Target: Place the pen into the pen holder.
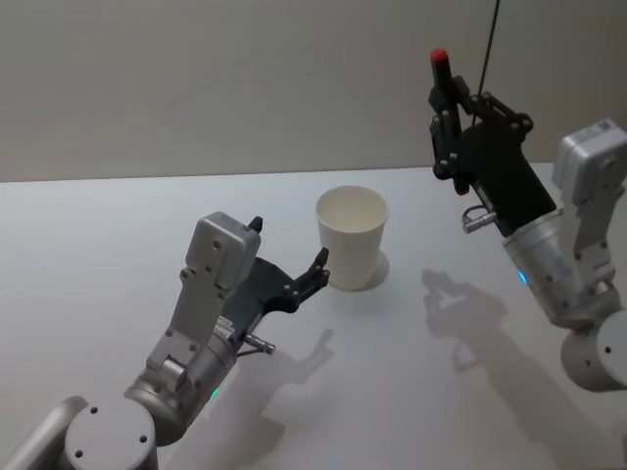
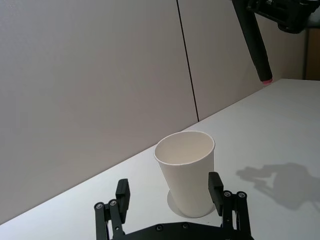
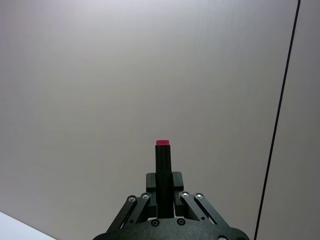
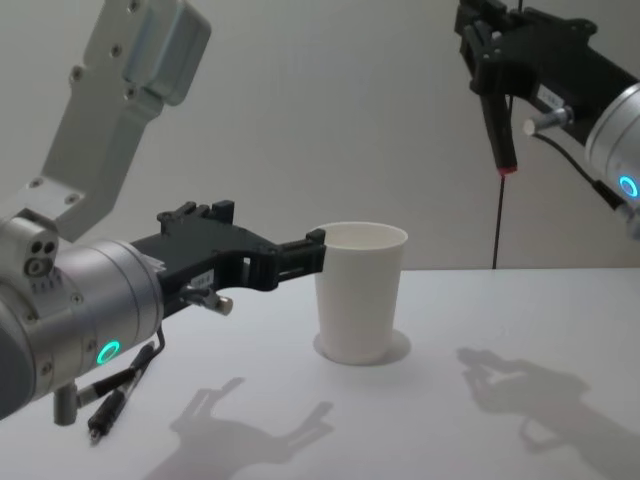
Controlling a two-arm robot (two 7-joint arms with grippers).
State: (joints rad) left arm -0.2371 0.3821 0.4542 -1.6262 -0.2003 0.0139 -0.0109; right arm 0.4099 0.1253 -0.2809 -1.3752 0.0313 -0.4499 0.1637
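- Jaws check: my right jaws pinch the pen (image 4: 497, 125) by its upper part; red tip points down in the chest view.
- Pen hangs high, up and right of the pen holder (image 1: 353, 240), well apart.
- My left jaws spread, low, just beside the pen holder; contact unclear.
- Pen holder upright on the desk (image 1: 118, 225).

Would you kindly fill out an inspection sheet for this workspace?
Surface: white table, arm shadows on it.
Job's things: pen holder upright, empty; pen in the air to its right.
Clutter: nothing seen.
End effectors: left end effector open beside the pen holder; right end effector shut on the pen, high above the table.
Cables: black cable with metal plug under the left arm.
Surroundings: plain wall.
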